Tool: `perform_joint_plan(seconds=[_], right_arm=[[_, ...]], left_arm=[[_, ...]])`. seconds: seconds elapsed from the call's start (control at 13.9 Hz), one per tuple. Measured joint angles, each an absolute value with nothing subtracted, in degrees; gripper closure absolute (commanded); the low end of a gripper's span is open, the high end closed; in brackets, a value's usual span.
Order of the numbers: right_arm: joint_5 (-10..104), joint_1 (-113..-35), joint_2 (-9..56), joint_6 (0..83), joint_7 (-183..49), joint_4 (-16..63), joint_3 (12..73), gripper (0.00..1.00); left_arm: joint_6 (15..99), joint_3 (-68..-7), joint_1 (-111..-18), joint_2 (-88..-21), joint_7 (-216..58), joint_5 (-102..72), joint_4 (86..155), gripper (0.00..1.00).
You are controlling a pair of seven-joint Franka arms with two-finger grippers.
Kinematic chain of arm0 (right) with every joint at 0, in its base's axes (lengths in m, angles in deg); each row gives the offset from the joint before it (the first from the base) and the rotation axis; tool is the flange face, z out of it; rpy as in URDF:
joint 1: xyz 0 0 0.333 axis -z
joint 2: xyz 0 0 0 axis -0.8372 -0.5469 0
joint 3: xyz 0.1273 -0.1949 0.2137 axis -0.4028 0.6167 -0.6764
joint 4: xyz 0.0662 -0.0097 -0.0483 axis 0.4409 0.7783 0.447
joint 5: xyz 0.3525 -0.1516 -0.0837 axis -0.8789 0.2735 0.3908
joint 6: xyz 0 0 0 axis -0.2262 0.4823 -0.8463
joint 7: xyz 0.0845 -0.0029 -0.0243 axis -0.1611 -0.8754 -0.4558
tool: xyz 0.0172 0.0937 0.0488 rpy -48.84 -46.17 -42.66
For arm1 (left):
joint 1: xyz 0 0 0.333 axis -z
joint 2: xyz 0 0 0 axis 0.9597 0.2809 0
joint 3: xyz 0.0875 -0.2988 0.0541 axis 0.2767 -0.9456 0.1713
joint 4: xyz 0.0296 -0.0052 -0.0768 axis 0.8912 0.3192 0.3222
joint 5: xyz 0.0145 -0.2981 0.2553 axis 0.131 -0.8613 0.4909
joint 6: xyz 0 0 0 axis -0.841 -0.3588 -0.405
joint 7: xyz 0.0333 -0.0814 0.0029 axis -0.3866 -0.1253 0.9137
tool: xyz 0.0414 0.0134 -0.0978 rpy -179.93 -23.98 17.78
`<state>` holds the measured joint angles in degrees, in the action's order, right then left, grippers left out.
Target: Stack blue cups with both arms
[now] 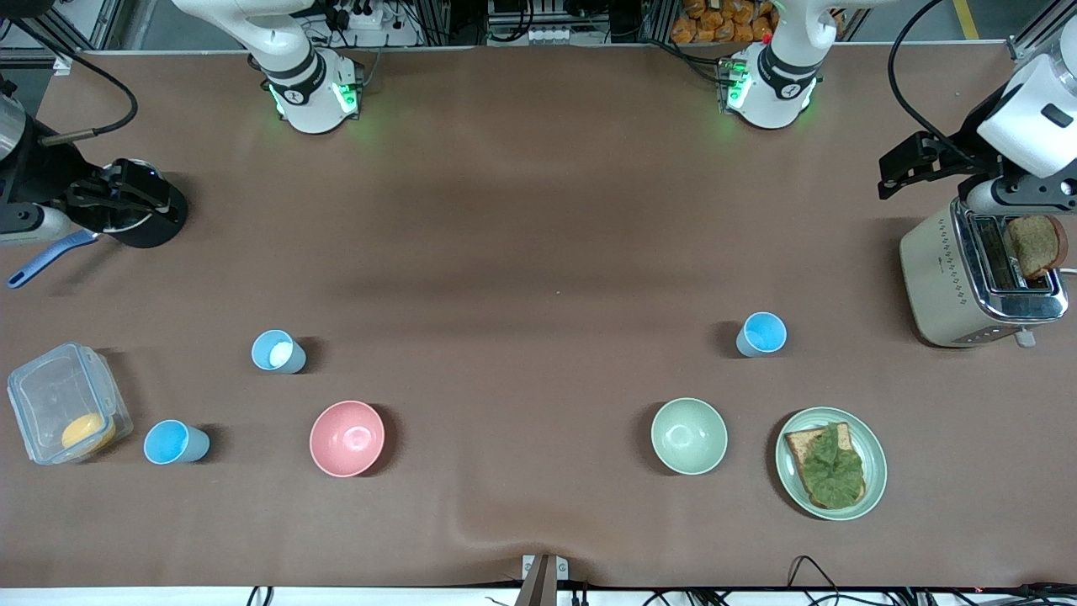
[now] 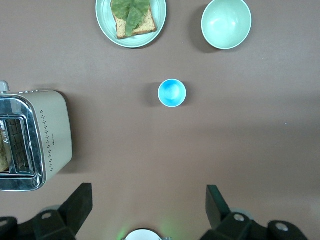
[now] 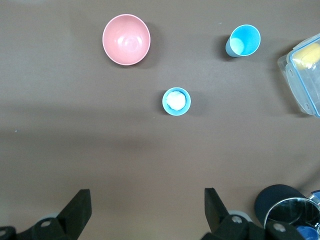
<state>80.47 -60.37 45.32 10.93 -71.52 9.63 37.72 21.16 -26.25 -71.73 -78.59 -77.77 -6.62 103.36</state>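
Both arms are held up high near their bases, waiting. The left gripper (image 2: 149, 212) hangs over the table in front of its base, fingers (image 2: 80, 204) spread wide, nothing between them. The right gripper (image 3: 147, 212) does the same at its own end, fingers (image 3: 216, 206) wide apart and empty.

There are three blue cups on the brown table (image 1: 538, 252), all upright and well apart from each other. The pale cup (image 1: 278, 351) stands toward the right arm's end, farther from the front camera than the pink bowl (image 1: 347, 438) and not touching it, with something white inside. The sky-blue cup (image 1: 175, 443) sits nearer the camera than the pale cup, just beside a clear box (image 1: 63, 412) that holds something yellow. The second sky-blue cup (image 1: 762, 334) is off toward the left arm's end, farther from the camera than the green bowl (image 1: 688, 435) and the plate (image 1: 875, 471), which carries bread with a green leaf on it.

A toaster (image 1: 942, 278) stands at the left arm's end with a slice poking out. A dark pot (image 1: 160, 223) sits at the right arm's end.
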Motion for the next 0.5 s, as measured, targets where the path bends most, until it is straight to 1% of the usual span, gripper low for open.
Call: perform_joint_plan(seconds=[0.5], right_arm=[[80.47,-60.36,45.25,10.64,-71.52,9.72,37.82,0.00]], left_arm=[[21.16,-26.18,-71.87,-78.59,-78.02,-6.62,103.36,0.00]])
